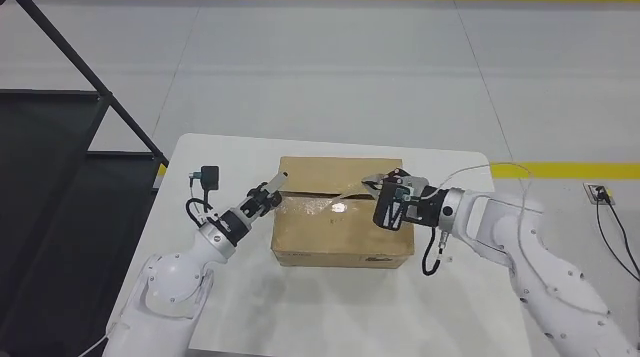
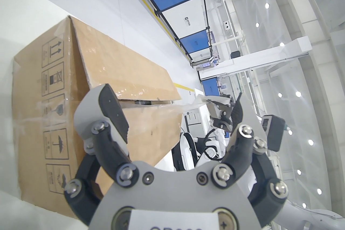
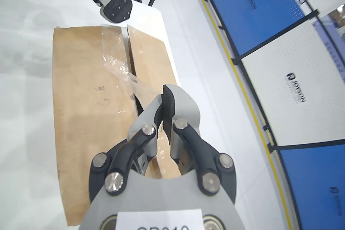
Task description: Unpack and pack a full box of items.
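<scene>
One crinkly clear tape (image 3: 122, 72), pinched by right end effector (image 3: 164, 99); left end effector (image 2: 172, 107) spread.

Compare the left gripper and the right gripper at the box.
The left gripper is open, jaws wide apart; the right gripper is shut. The left gripper holds nothing; the right gripper pinches clear tape peeled from the top seam of the box. The left gripper is at one end of the box, the right gripper at the other. Both are near the top of the box.
</scene>
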Available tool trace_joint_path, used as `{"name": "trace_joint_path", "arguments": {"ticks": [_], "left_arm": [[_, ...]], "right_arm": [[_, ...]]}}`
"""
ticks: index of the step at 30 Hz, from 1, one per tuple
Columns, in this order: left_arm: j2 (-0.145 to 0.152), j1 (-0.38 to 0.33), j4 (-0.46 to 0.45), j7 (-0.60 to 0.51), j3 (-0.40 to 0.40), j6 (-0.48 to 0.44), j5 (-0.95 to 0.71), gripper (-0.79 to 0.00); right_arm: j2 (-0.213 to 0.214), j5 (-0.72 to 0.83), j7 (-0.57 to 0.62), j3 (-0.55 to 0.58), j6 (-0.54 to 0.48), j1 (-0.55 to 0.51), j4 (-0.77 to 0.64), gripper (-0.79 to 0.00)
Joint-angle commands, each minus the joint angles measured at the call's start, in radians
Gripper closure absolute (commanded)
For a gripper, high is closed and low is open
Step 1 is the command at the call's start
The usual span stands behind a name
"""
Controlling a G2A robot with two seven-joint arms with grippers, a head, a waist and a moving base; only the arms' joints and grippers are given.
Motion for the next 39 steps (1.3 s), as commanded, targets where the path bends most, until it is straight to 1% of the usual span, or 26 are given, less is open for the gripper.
{"name": "trace_joint_path", "arguments": {"ticks": [1, 7, 14, 21, 25, 33, 39], "left_arm": [[0.000, 0.000, 0.004, 0.001, -0.002, 0.002, -0.003, -0.785], [0.002, 0.003, 0.016, 0.002, -0.007, 0.007, -0.004, -0.785], [0.004, -0.007, 0.045, -0.017, 0.003, 0.026, 0.014, -0.785], [0.001, -0.052, 0.117, -0.032, 0.038, 0.045, 0.029, -0.785], [-0.001, -0.070, 0.143, -0.033, 0.051, 0.044, 0.029, -0.785], [0.001, -0.066, 0.129, -0.030, 0.042, 0.035, 0.013, -0.785], [0.003, -0.057, 0.110, -0.032, 0.034, 0.033, 0.009, -0.785]], "right_arm": [[0.000, -0.074, -0.037, -0.013, 0.022, 0.002, -0.014, 0.000], [-0.010, -0.248, -0.106, -0.074, 0.089, 0.037, -0.033, 0.000], [-0.021, -0.319, -0.174, -0.111, 0.128, 0.066, -0.021, 0.000], [-0.025, -0.388, -0.221, -0.125, 0.150, 0.068, -0.028, 0.000], [-0.027, -0.415, -0.230, -0.128, 0.161, 0.067, -0.033, 0.000], [-0.032, -0.468, -0.253, -0.129, 0.190, 0.068, -0.048, 0.000], [-0.033, -0.489, -0.305, -0.123, 0.205, 0.065, -0.065, 0.000]]}}
